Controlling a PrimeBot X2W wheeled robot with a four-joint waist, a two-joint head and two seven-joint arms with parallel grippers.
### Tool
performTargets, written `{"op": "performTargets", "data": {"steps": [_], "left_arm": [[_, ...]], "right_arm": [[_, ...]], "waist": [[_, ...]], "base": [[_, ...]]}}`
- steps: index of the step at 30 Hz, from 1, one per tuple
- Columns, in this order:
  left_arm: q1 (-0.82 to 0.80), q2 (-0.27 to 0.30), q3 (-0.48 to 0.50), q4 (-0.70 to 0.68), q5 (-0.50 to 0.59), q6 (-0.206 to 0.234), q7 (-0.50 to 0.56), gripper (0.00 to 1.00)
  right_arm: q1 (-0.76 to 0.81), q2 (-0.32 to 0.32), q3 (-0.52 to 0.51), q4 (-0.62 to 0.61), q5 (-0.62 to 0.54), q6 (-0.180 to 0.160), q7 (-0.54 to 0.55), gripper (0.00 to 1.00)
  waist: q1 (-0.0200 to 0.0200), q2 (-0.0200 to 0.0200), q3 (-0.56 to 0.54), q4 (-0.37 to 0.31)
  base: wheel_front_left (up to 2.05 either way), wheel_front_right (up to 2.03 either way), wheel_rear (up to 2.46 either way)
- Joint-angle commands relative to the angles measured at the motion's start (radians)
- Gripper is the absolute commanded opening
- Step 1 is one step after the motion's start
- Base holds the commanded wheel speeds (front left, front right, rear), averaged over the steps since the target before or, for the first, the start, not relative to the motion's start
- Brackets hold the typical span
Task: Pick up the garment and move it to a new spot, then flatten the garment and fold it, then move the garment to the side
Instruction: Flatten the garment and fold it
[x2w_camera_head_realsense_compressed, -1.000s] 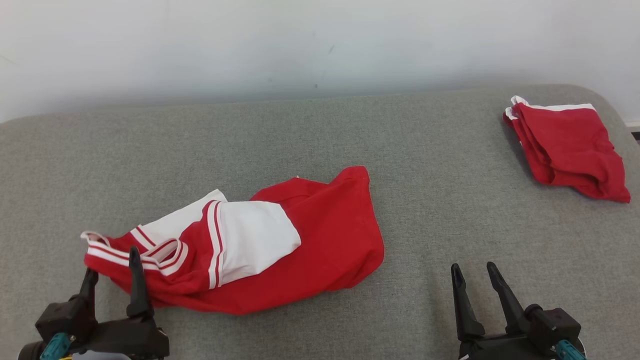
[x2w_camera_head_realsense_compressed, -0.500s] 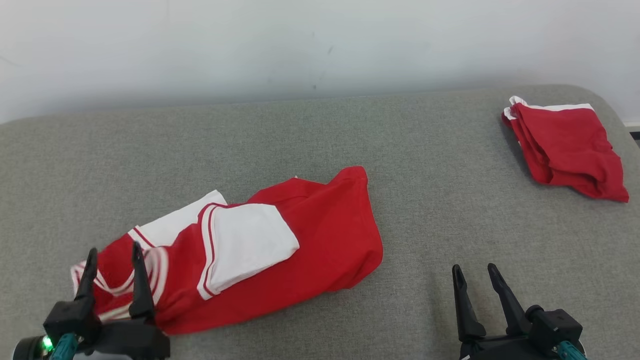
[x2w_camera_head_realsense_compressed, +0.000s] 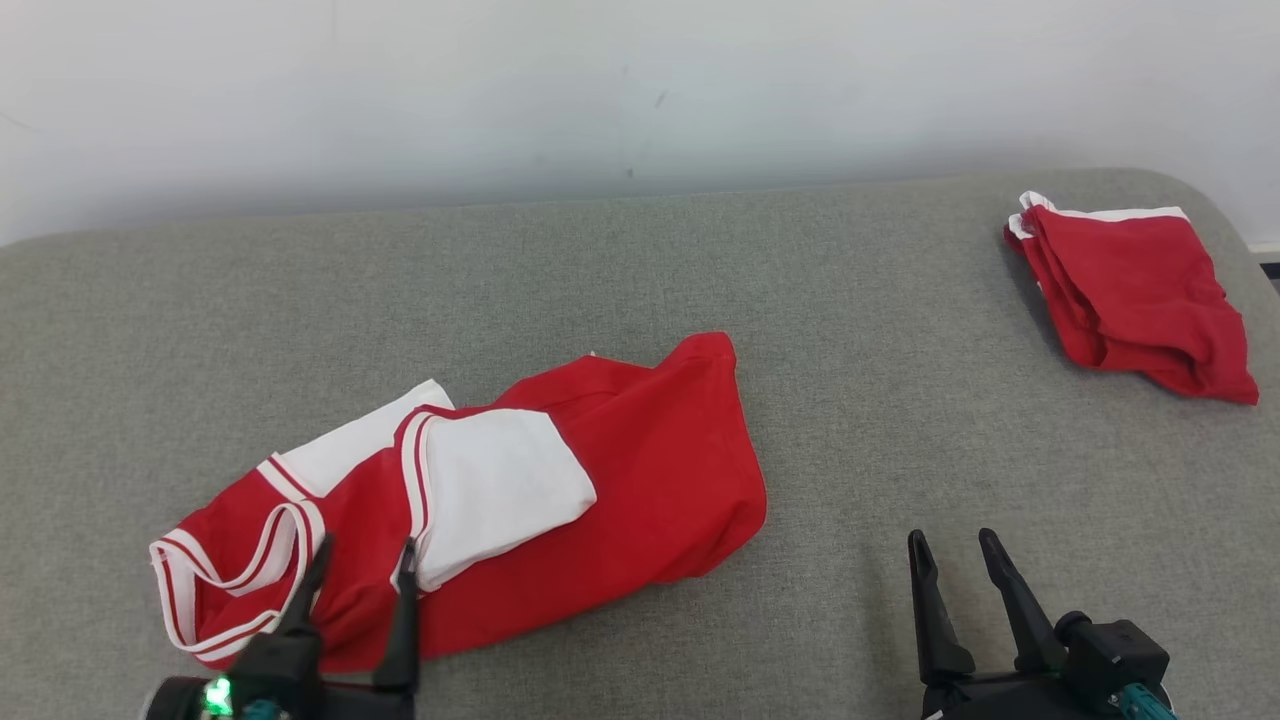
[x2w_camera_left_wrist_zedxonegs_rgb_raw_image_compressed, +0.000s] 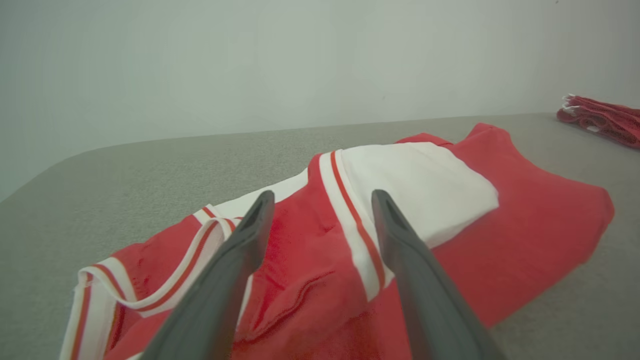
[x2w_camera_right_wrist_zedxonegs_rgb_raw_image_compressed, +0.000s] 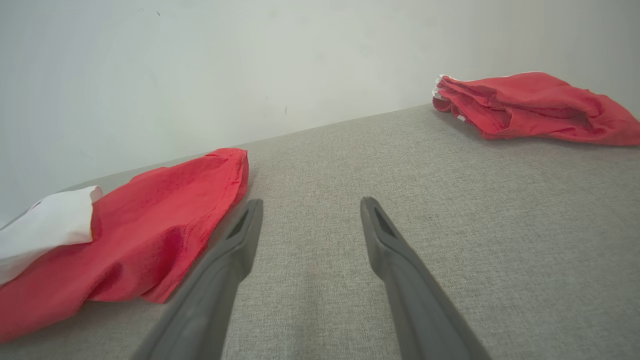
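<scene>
A crumpled red and white jersey garment with striped trim (x2w_camera_head_realsense_compressed: 650, 470) is seen lying on the grey fabric-covered bench (x2w_camera_head_realsense_compressed: 860, 300), left of centre and toward the near edge. A white panel (x2w_camera_head_realsense_compressed: 500, 490) is folded over its red body, and the striped neck opening (x2w_camera_head_realsense_compressed: 230, 570) is at its left end. The left pincer (x2w_camera_head_realsense_compressed: 365, 548) is held over the near left part of the garment, just right of that opening. Its fingers are spread wide with nothing gripped; contact with the cloth cannot be told. The right pincer (x2w_camera_head_realsense_compressed: 951, 540) is likewise spread wide and empty, over bare bench well to the right of the garment. A second, folded red garment with a white edge (x2w_camera_head_realsense_compressed: 1140, 290) is noted at the far right corner, against the pale wall (x2w_camera_head_realsense_compressed: 640, 90).
</scene>
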Motion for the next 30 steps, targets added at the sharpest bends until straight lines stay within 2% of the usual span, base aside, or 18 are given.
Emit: {"op": "performTargets", "data": {"steps": [1,8,15,16,17,18,24,30], "left_arm": [[0.019,0.007,-0.025,-0.012,0.013,-0.009,0.014,1.0],[0.011,0.031,-0.07,-0.014,0.01,-0.02,0.039,1.0],[-0.01,0.049,-0.08,0.063,-0.005,-0.025,0.06,1.0],[-0.01,0.05,-0.081,0.076,-0.01,-0.026,0.063,0.85],[-0.017,0.05,-0.08,0.083,-0.015,-0.026,0.057,0.45],[-0.021,0.052,-0.081,0.093,-0.017,-0.027,0.056,0.0],[-0.053,0.05,-0.085,0.109,-0.045,-0.027,0.029,0.0],[-0.035,0.046,-0.074,-0.013,-0.085,-0.025,0.011,0.0]], "right_arm": [[0.004,0.001,-0.002,-0.002,0.001,-0.003,-0.002,1.0],[-0.007,0.0,-0.001,0.003,0.001,-0.003,-0.002,1.0],[-0.004,0.0,0.007,0.001,0.004,-0.003,-0.002,1.0],[-0.004,0.001,0.007,0.002,0.004,-0.003,-0.002,1.0],[-0.003,0.001,0.005,0.002,0.003,-0.003,-0.002,1.0],[-0.003,0.001,0.004,0.002,0.003,-0.003,-0.002,1.0],[0.008,0.001,-0.011,-0.003,-0.004,-0.003,-0.002,1.0],[0.021,0.001,-0.019,-0.004,-0.003,-0.003,-0.002,1.0]], "waist": [[0.0,0.0,0.003,0.0],[0.0,0.0,0.01,-0.007],[0.0,0.0,0.013,-0.034],[0.0,0.0,0.012,-0.037],[0.0,0.0,0.012,-0.04],[0.0,0.0,0.011,-0.042],[0.0,0.0,0.0,-0.018],[0.0,0.0,-0.016,0.065]], "base": [[0.0,0.0,0.0],[0.0,0.0,0.0],[0.0,0.0,0.0],[0.0,0.0,0.0],[0.0,0.0,0.0],[0.0,0.0,0.0],[0.0,0.0,0.0],[0.0,0.0,0.0]]}}
